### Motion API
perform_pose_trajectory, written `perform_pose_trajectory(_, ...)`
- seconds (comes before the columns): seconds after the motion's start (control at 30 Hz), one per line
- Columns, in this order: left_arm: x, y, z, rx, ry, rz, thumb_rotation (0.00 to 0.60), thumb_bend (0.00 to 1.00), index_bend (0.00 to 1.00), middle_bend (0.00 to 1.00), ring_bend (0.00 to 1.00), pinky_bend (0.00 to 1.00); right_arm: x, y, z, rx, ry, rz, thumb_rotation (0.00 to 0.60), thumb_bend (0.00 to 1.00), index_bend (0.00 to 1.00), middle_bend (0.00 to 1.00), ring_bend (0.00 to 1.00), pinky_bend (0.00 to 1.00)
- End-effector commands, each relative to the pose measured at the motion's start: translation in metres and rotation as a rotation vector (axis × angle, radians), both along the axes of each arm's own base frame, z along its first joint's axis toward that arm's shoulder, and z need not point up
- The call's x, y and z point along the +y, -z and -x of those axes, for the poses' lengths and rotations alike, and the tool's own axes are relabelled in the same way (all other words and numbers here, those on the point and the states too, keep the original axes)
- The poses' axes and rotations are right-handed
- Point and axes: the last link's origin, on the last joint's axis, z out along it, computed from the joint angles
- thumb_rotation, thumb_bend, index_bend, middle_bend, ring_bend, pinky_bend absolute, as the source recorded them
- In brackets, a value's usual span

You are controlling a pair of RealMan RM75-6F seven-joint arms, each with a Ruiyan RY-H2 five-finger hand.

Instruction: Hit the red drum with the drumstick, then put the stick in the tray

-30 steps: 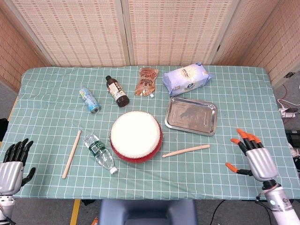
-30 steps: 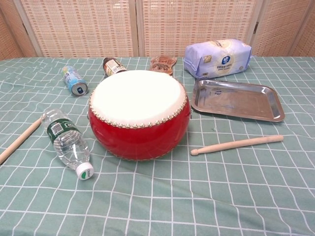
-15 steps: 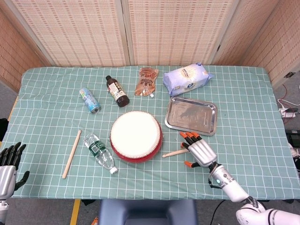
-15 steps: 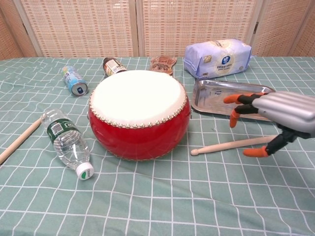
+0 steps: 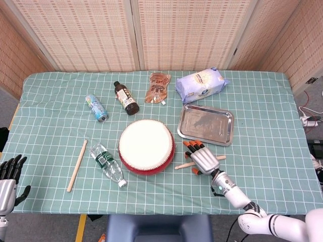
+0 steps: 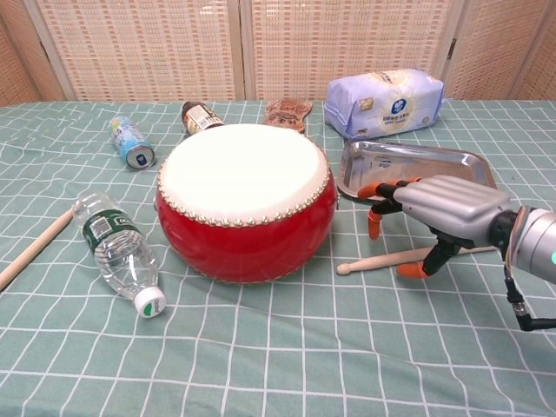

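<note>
The red drum (image 5: 147,146) is seen standing upright near the middle of the surface (image 5: 262,101), which is covered with a green checked cloth. Just to the right of the drum, a drumstick (image 6: 369,261) is laid flat on the cloth, and its rounded end is pointed towards the drum. The right hand (image 5: 202,158) is held directly above this drumstick, with the fingers (image 6: 375,222) spread and bent downwards and the thumb on the near side of the stick. In the chest view the thumb tip seems to be just beside the stick, but it cannot be told whether the stick is touched; no grip is seen. The metal tray (image 5: 206,124) is placed just behind the hand, to the far right of the drum.

The left hand (image 5: 6,176) is shown at the near left corner, above the surface, with the fingers spread and nothing held.

A second wooden stick (image 5: 77,165) is laid at the left, and beside it a plastic water bottle (image 5: 107,165) is lying on its side. Further back, a can (image 5: 96,108), a dark bottle (image 5: 125,98), a brown pouch (image 5: 158,88) and a pale blue packet (image 5: 201,84) are found.
</note>
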Motion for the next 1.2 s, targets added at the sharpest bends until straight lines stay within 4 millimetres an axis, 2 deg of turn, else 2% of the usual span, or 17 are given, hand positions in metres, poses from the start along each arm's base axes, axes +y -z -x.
perform_pose_trajectory(0.03,0.0,0.0,0.001,0.0,-0.001,0.0,0.6,0.29,0.0,0.0,0.0,0.02,-0.001,0.003,0.001,0.012,0.007,-0.011,0.6,0.33,0.45,0.09,0.0,0.12)
perform_pose_trajectory(0.23,0.0,0.0,0.003,0.001,-0.009,0.0,0.6,0.29,0.0,0.0,0.0,0.02,-0.004,0.008,0.005,0.024,0.024,-0.016,0.6,0.37,0.49,0.09,0.0,0.12)
perform_pose_trajectory(0.57,-0.001,0.001,0.005,-0.002,-0.014,0.0,0.6,0.29,0.0,0.0,0.0,0.02,-0.004,0.011,0.006,0.032,0.031,-0.027,0.6,0.37,0.5,0.1,0.0,0.12)
perform_pose_trajectory(0.83,-0.001,0.0,0.007,-0.003,-0.016,-0.001,0.6,0.29,0.0,0.0,0.0,0.02,-0.004,0.003,0.001,-0.069,0.059,0.001,0.6,0.46,0.62,0.16,0.02,0.12)
perform_pose_trajectory(0.9,-0.002,0.0,0.007,-0.002,-0.016,-0.001,0.6,0.29,0.0,0.0,0.0,0.02,-0.003,-0.008,-0.001,-0.166,0.086,0.013,0.6,0.47,0.64,0.19,0.04,0.12)
perform_pose_trajectory(0.93,-0.002,0.0,0.007,-0.001,-0.015,0.001,0.6,0.29,0.0,0.0,0.0,0.02,-0.001,-0.026,-0.006,-0.399,0.193,0.019,0.6,0.47,0.64,0.2,0.05,0.12)
perform_pose_trajectory(0.97,-0.002,0.0,0.007,0.0,-0.013,0.002,0.6,0.29,0.0,0.0,0.0,0.02,0.001,-0.034,-0.004,-0.489,0.227,0.005,0.6,0.48,0.65,0.21,0.06,0.12)
perform_pose_trajectory(1.13,-0.001,0.001,0.004,0.004,-0.003,0.006,0.6,0.29,0.0,0.0,0.0,0.02,0.001,-0.066,0.017,-0.893,0.395,-0.073,0.6,0.48,0.65,0.24,0.1,0.12)
perform_pose_trajectory(1.2,0.0,0.0,0.002,0.007,0.001,0.006,0.6,0.29,0.0,0.0,0.0,0.02,0.002,-0.073,0.026,-0.975,0.434,-0.12,0.6,0.48,0.64,0.25,0.11,0.12)
